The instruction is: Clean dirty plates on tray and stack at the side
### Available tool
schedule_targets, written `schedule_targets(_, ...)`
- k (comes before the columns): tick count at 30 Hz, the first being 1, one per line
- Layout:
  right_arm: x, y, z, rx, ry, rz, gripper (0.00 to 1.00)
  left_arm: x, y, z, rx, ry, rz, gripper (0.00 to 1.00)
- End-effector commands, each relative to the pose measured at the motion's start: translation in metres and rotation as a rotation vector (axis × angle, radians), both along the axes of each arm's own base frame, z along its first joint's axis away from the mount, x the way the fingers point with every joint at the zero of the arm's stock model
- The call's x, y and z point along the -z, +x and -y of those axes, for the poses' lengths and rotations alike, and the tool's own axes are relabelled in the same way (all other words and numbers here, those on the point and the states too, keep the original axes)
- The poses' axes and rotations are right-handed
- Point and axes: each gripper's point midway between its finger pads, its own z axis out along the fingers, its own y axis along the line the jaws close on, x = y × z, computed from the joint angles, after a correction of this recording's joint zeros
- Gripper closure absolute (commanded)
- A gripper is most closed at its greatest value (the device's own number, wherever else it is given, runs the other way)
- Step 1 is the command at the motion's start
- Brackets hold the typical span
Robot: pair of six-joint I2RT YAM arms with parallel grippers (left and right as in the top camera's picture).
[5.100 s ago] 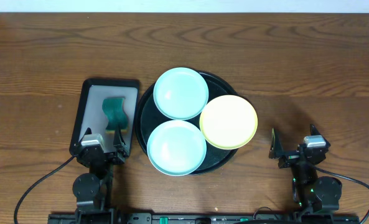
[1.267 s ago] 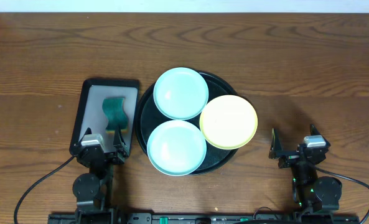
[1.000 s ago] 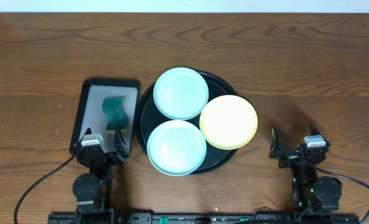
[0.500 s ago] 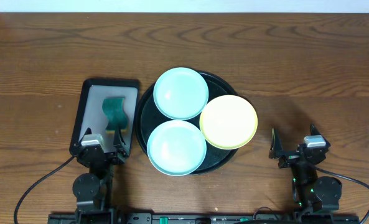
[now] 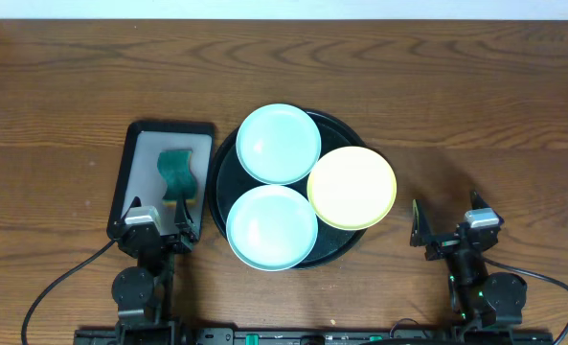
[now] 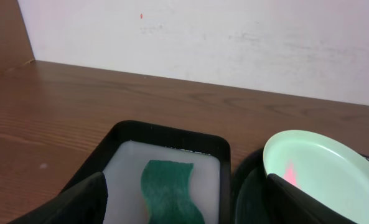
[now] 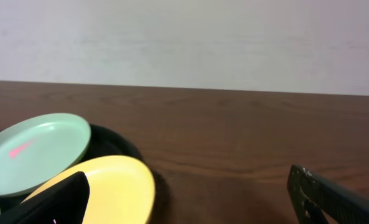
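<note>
Three plates lie on the round black tray point(image 5: 345, 131) in mid-table. A mint-green plate point(image 5: 279, 144) is at the far side, a second mint-green plate point(image 5: 271, 227) at the near side, and a yellow plate point(image 5: 352, 187) on the right, overhanging the rim. The left wrist view shows a reddish smear on a mint plate point(image 6: 321, 168). The right wrist view shows another on the far mint plate point(image 7: 38, 149), beside the yellow plate point(image 7: 116, 186). My left gripper point(image 5: 156, 218) stands open at the near left, and my right gripper point(image 5: 446, 222) open at the near right. Neither holds anything.
A rectangular black tray point(image 5: 140, 134) with a whitish inside lies left of the round tray and holds a green sponge point(image 5: 176, 174). The sponge point(image 6: 168, 193) lies just ahead of my left fingers point(image 6: 78, 205). Bare wooden table extends to the right and far side.
My right gripper has shifted slightly to the left. The plates, trays, sponge and left gripper have not moved.
</note>
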Motion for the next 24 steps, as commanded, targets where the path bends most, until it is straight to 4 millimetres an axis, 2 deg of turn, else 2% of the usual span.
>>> schedule_targets(1,-0.013,-0.004,-0.006,-0.039,0.028,0.002,0.01,0.014,-0.002,-0.002,-0.011,0.016,-0.047,0.20)
schedule_targets(7,-0.058,-0.021,-0.007,-0.043,0.029,-0.027,0.01,0.012,-0.001,-0.002,-0.012,0.016,-0.039,0.20)
schedule_targets(11,-0.087,-0.021,-0.009,-0.052,0.022,-0.099,0.01,0.000,-0.002,-0.001,-0.008,0.017,-0.016,0.20)
schedule_targets(18,-0.126,0.002,-0.034,-0.205,0.044,-0.277,0.01,-0.054,-0.013,0.002,0.003,-0.024,0.038,0.20)
schedule_targets(24,-0.135,0.022,-0.041,-0.240,0.079,-0.519,0.01,-0.103,-0.022,0.010,0.044,-0.034,-0.051,0.20)
